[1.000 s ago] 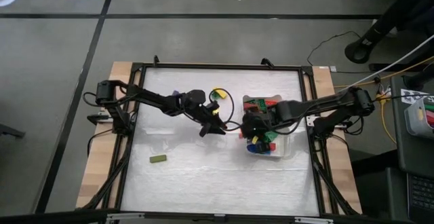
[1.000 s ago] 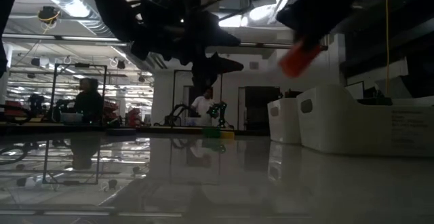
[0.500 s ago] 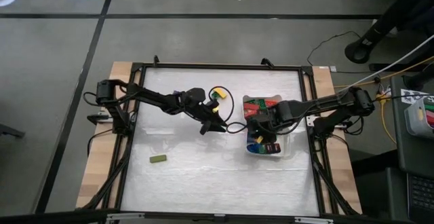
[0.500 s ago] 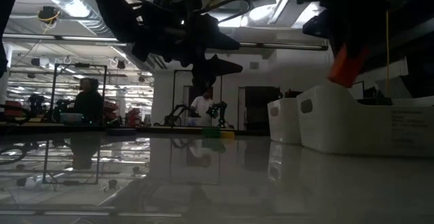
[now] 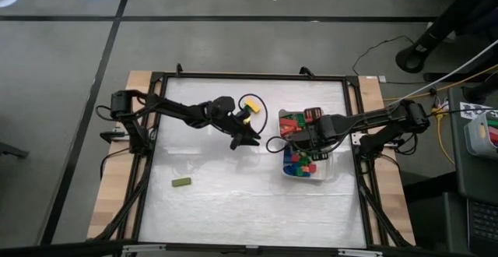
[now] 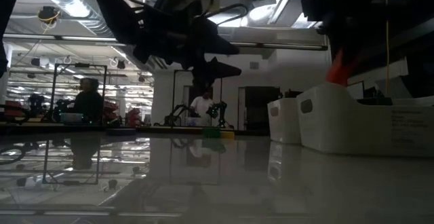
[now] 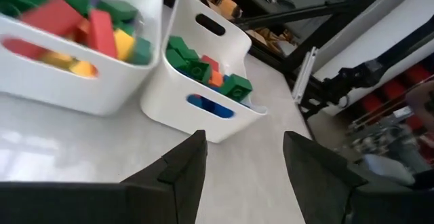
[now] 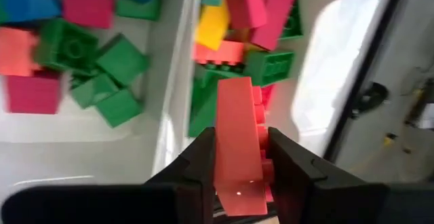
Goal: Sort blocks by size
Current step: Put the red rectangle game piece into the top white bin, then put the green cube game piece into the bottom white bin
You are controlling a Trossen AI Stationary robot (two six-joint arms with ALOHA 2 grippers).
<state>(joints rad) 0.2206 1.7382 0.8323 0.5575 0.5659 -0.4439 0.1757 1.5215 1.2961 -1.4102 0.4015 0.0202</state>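
My right gripper (image 5: 298,138) is shut on a long red bar block (image 8: 237,139) above two white trays at the table's right middle. One tray (image 8: 178,61) holds several small cubes, green, blue and pink; the other (image 8: 319,54) holds longer bars. In the low view the bar (image 6: 337,66) hangs above a tray (image 6: 332,115). My left gripper (image 5: 247,139) is open and empty in the air at the table's middle, facing the trays (image 7: 203,122). A green block (image 5: 181,182) lies flat on the table at the near left. My right gripper pinches the red bar's two long sides (image 8: 224,163) between its two fingers (image 8: 200,170). The fingers point down from above and lie along the bar. The bar hangs below the fingers, lifted clear of the trays and the blocks in them.
A yellow block (image 5: 244,110) with a black cable loop sits by the left arm's wrist. A black frame (image 5: 249,76) runs round the table. The white tabletop (image 5: 233,210) lies bare at the near side. People and benches show beyond the table in the low view.
My right gripper has carried the red bar toward the table's right and far edge, from over the trays' edge to further over them; the bar has tipped from slanting to nearly upright. My left gripper has gone a little toward the far edge, still open.
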